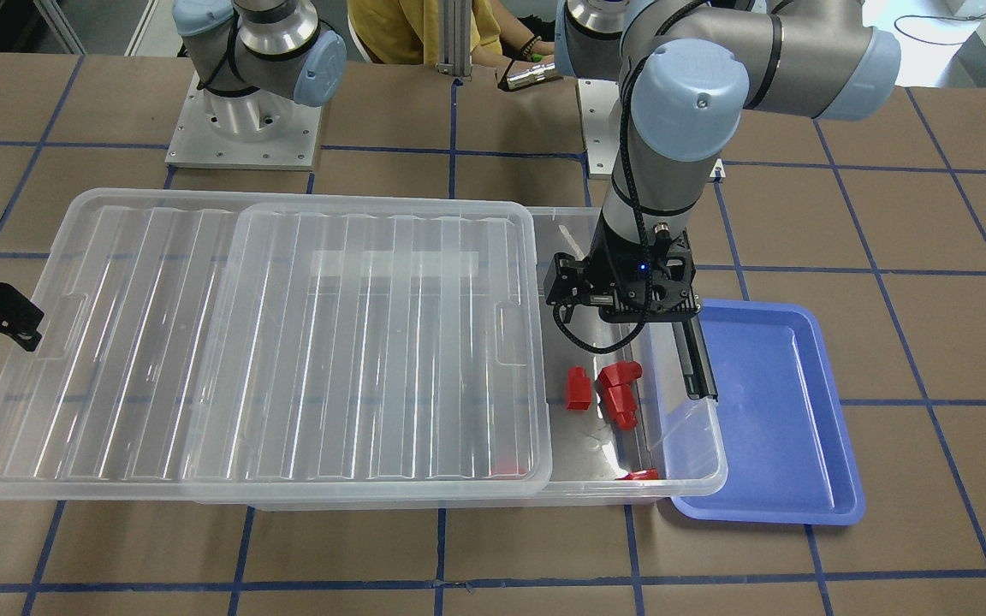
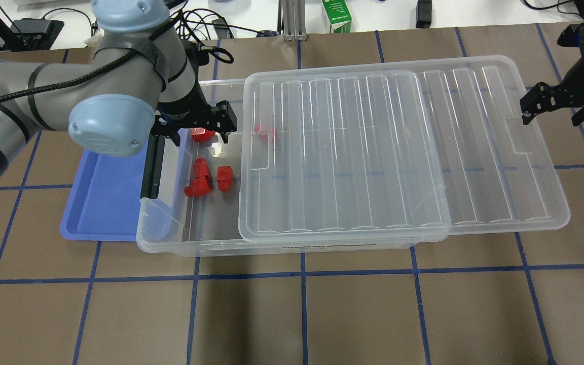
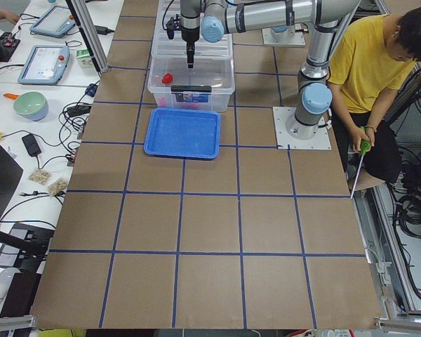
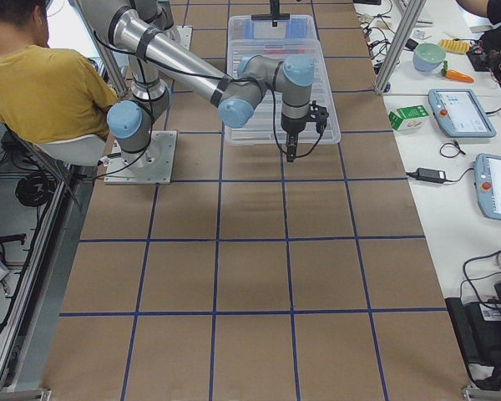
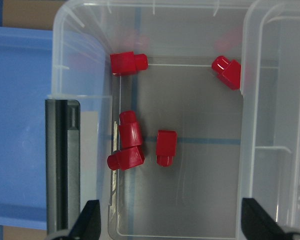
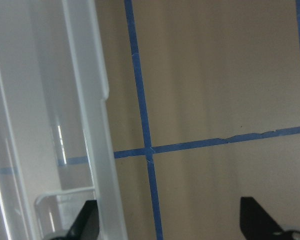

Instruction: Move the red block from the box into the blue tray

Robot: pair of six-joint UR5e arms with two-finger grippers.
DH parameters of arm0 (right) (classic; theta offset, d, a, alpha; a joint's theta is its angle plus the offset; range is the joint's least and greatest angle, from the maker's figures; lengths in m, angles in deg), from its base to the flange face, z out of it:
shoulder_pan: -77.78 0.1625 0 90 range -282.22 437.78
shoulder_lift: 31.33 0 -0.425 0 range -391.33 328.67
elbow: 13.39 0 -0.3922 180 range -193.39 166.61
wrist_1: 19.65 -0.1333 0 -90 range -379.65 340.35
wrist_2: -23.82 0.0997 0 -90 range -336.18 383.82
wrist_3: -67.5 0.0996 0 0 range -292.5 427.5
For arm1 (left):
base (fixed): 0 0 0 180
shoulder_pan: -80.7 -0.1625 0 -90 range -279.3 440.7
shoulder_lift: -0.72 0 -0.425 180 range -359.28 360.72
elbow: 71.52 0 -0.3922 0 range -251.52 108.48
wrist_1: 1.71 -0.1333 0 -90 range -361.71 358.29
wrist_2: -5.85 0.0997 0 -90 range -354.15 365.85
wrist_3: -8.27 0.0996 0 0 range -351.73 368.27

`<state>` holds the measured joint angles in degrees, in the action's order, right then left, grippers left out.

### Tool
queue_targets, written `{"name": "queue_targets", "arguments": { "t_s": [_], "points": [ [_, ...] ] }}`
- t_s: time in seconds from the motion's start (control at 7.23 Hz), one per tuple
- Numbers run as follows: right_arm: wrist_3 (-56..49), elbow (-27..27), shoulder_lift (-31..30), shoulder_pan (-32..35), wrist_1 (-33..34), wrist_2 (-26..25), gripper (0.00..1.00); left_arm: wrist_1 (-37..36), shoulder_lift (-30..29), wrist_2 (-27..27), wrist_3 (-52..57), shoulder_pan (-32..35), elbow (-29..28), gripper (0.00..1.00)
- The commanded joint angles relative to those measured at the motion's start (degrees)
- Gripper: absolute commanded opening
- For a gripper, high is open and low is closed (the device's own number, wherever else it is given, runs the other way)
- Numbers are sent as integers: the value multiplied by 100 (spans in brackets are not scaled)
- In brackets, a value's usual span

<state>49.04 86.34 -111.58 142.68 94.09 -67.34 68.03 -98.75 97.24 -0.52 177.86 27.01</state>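
Hovering left gripper [image 5: 171, 222]: was wide open, empty, above the box [image 5: 82, 22] opening.
Right gripper [image 2: 555, 108]: was open, empty (off the lid's [image 2: 348, 152] end).
Red block [image 5: 166, 147]: lay on the box floor; tray [image 5: 20, 125] bare.
Risk: the wide jaws could have caught the slanted blocks [image 5: 127, 145] just beside it.

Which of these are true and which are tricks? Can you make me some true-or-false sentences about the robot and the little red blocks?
1. The blue tray is empty. True.
2. The left gripper is holding a red block. False: it is open above the box, with nothing in it.
3. The lid covers the whole box. False: it sits shifted to one side, so the end beside the tray is open.
4. The red blocks in view all lie inside the box. True.
5. The right gripper is shut on the lid. False: it is open and holds nothing.
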Motion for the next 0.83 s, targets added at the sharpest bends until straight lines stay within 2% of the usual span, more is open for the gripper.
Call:
{"name": "queue_targets", "arguments": {
  "t_s": [0.0,0.28,0.69],
  "points": [
    [-16,-24,0,-47,-27,-7,100,-338,-89,11,209,4,201,100],
    [-112,-51,-9,-276,-36,2,100,-356,-46,-15,491,-83,201,100],
    [-61,-51,-87,-224,-45,11,100,-565,-326,-156,282,-49,254,100]
  ]
}}
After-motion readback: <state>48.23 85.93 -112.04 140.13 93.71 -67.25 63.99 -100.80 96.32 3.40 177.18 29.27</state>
